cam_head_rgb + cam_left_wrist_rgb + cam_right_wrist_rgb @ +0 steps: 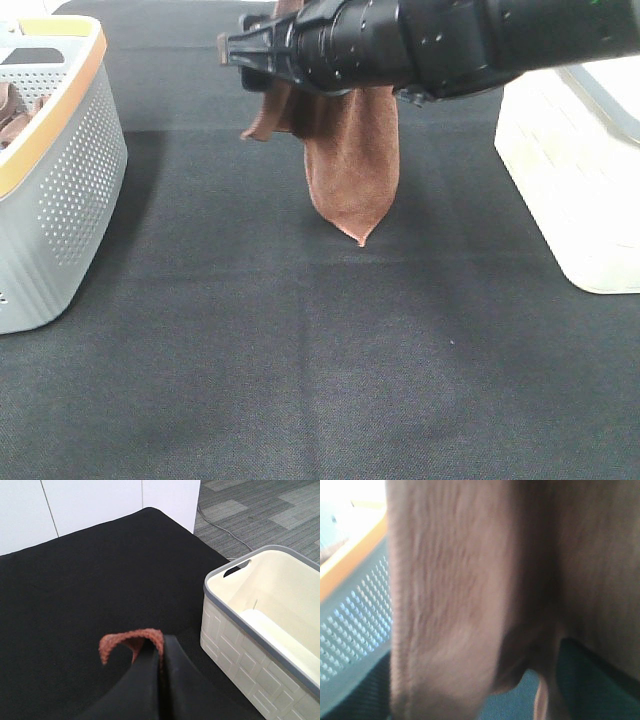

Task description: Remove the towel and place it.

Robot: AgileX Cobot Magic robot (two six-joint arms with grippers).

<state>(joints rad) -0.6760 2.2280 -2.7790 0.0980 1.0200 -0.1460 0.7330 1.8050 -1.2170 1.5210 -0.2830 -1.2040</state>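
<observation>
At the left edge stands a grey perforated basket [60, 190] with an orange rim. Mid-table the towel [350, 160] hangs in a point over the black cloth [300, 370] — the left claw [160, 667] is pinched tight on its hem. The right claw [240, 55] crosses in front; it is mostly open; whether it is closing cannot be told. A white basket [570, 190] sits at the right — grey carpet tiles [260, 510] beyond.

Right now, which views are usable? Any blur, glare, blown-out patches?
Right wrist view: soft and blurred, towel fills nearly the frame, blown-out white beyond the grey basket. Exterior high view: table cloth sharp, the near arm slightly soft and hiding the towel's top, white basket washed out. Left wrist view: crisp, even light, no glare.
</observation>
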